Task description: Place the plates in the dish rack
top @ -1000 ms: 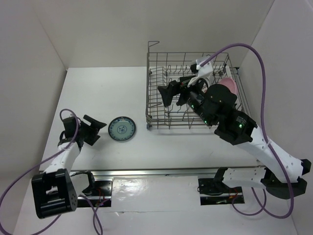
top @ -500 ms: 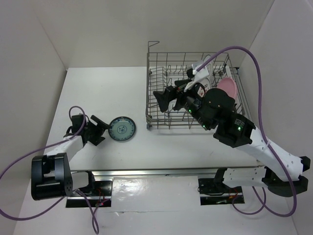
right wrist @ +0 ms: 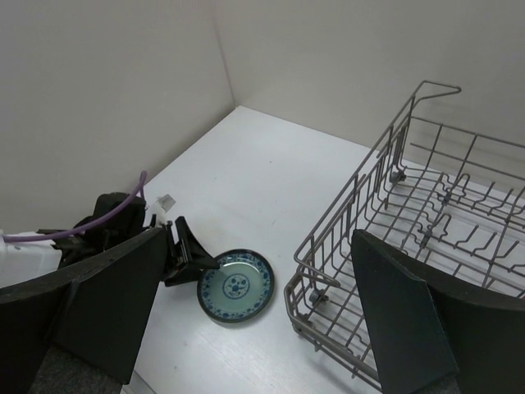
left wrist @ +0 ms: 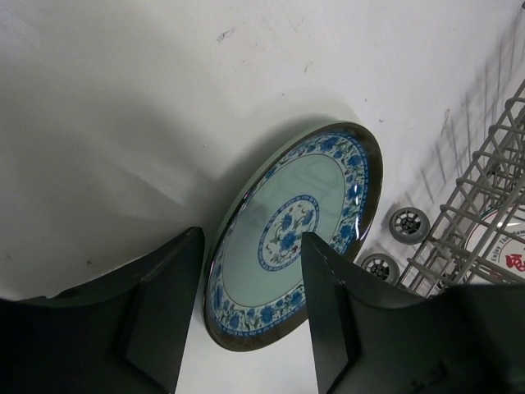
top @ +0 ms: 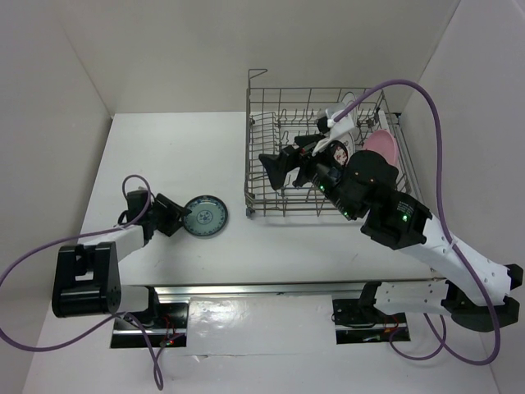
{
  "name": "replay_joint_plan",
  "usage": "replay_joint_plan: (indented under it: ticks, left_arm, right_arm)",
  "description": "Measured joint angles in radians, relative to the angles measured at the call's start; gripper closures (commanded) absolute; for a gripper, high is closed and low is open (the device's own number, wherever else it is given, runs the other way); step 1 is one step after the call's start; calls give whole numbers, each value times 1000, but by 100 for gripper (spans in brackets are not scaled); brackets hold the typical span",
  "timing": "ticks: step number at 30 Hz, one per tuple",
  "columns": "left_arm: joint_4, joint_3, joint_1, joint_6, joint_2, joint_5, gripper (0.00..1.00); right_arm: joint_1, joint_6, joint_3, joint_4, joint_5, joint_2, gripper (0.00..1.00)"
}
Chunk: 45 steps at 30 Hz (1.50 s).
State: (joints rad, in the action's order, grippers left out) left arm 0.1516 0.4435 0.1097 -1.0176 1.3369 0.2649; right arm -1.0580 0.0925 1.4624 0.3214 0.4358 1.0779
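Teal plate (left wrist: 289, 234), L gripper (left wrist: 252, 240) astride rim

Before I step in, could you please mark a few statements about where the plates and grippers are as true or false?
1. The teal-green patterned plate lies flat on the table, outside the dish rack. True.
2. The right gripper holds the pink plate. False: its jaws are open and empty above the rack, and the pink plate stands on edge at the rack's right side.
3. The left gripper is at the teal-green plate's near rim with its jaws apart. True.
4. The dish rack has no plates in it. False: the pink plate is there, and the left wrist view shows a red-patterned plate behind the wires.
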Motion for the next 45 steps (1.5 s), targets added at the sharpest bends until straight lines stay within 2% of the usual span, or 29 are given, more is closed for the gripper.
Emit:
replay_joint_plan:
  ticks: [2, 5, 6, 8, 9, 11, 15, 25, 28, 31, 34, 37, 41, 45]
  left_arm:
    - [10, -8, 0, -7, 2, 1, 40]
    - [23, -16, -5, -9, 3, -3, 40]
    - [31, -20, -6, -9, 3, -3, 51]
    - [37, -28, -7, -7, 6, -9, 59]
    - [43, -35, -7, -10, 12, -5, 67]
    - [54, -40, -9, -10, 24, -5, 91]
    - [104, -37, -10, -8, 63, 27, 100]
    - [124, -24, -10, -4, 74, 42, 100]
    - [41, -24, -11, 0, -27, -1, 100]
    - [-54, -19, -12, 2, -210, -70, 100]
    - [-138, 32, -12, 10, -397, -136, 100]
    - [-172, 89, -12, 31, -507, -169, 100]
    - [-207, 140, -12, 92, -608, -157, 100]
    - [-194, 192, -12, 158, -636, -53, 100]
  right_arm:
    - [0, 0, 0, 0, -6, 0, 0]
    - [0, 0, 0, -1, -9, 0, 0]
    - [0, 0, 0, -3, -11, 0, 0]
    - [0, 0, 0, -5, -15, 0, 0]
    - [0, 0, 0, -6, -16, 0, 0]
    - [0, 0, 0, -7, -22, 0, 0]
    - [0, 0, 0, -8, -31, 0, 0]
    - [0, 0, 0, -8, -30, 0, 0]
    - [0, -2, 0, -7, -20, 0, 0]
    - [0, -4, 0, -7, -9, 2, 0]
    - [0, -4, 0, -7, -2, 2, 0]
    - [0, -10, -6, -8, -3, 1, 0]
    - [0, -67, -14, -11, -34, 3, 0]
    - [0, -146, -16, -40, -74, 16, 0]
